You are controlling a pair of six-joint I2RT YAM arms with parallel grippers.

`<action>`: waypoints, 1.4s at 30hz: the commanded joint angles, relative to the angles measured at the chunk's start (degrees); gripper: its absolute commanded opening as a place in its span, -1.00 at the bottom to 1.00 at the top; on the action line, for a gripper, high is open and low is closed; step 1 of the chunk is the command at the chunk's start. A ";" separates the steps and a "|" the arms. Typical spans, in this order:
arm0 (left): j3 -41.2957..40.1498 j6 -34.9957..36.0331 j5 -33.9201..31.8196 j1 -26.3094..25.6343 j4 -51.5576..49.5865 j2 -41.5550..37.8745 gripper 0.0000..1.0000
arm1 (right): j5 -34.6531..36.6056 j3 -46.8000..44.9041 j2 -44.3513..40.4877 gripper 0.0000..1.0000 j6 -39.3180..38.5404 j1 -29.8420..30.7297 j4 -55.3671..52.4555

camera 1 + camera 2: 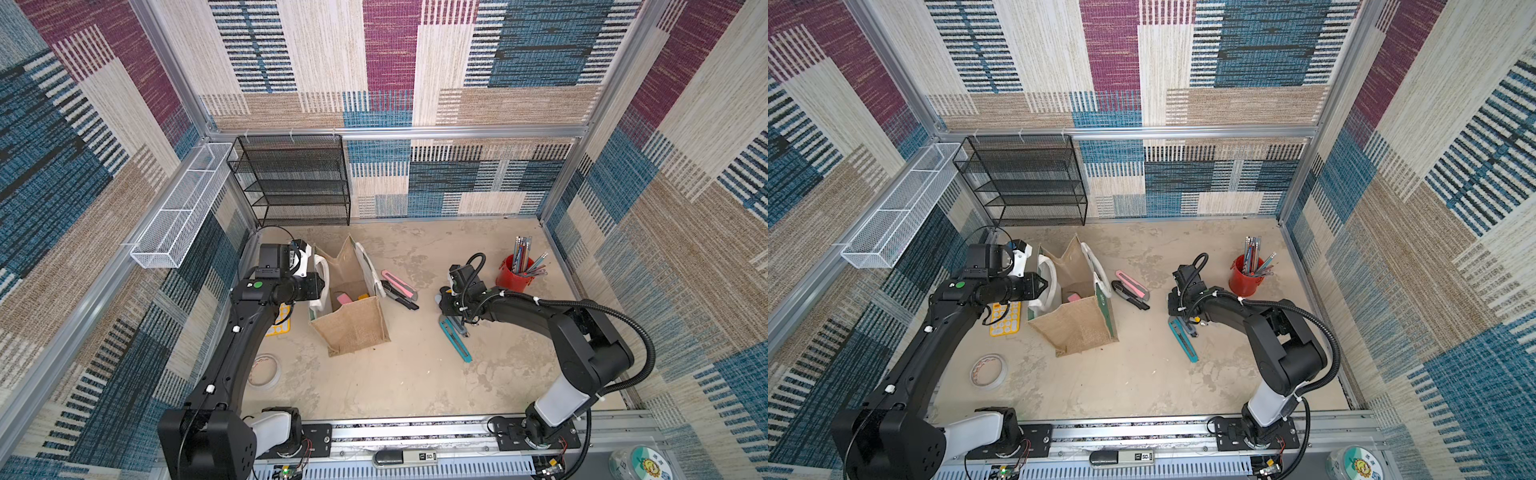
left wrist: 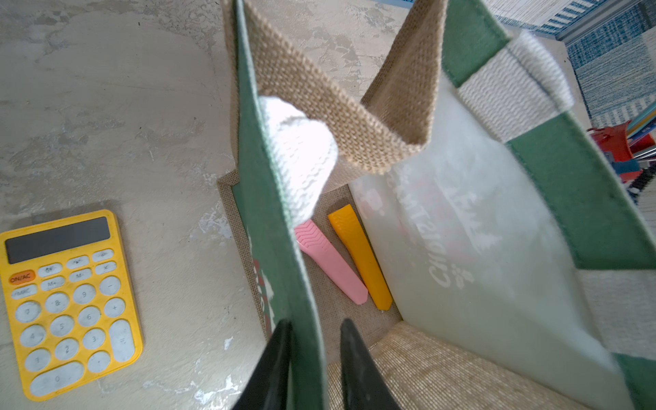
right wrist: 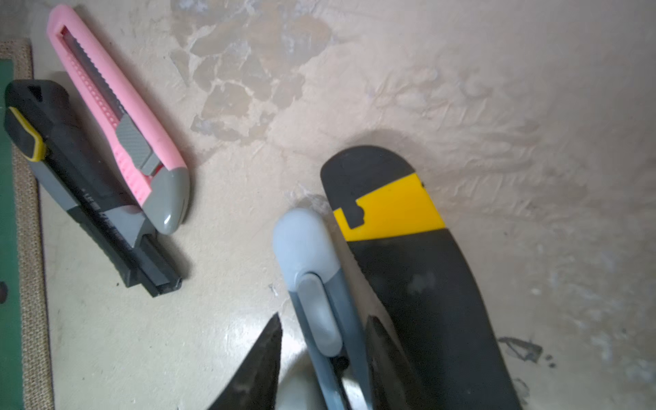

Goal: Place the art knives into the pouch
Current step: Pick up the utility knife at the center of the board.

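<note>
Right of the pouch (image 1: 353, 324), flat on the table (image 1: 415, 374), the grey art knife (image 3: 319, 284) lies between the jaws of the right pincer (image 3: 324, 317), not yet clenched, with a gap on one side. The left pincer (image 2: 315, 321) grips the pouch's green wall, seemingly to keep its mouth open.

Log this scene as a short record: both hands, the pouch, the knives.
left hand: shut on the pouch wall
right hand: open, straddling the grey knife
inside pouch: pink cutter, yellow cutter
beside pouch: pink-grey knife, black knife
</note>
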 commanded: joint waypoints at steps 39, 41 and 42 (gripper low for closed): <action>0.10 0.68 0.76 0.10 -0.42 -0.12 -0.45 | 5.32 0.95 3.27 -0.49 -2.04 0.06 -1.34; 0.07 0.69 0.76 0.12 -0.38 -0.08 -0.45 | 5.40 1.12 3.30 -0.50 -1.99 0.06 -1.29; 0.07 0.66 0.76 0.09 -0.46 -0.08 -0.45 | 5.57 1.17 3.24 -0.51 -1.96 0.06 -1.29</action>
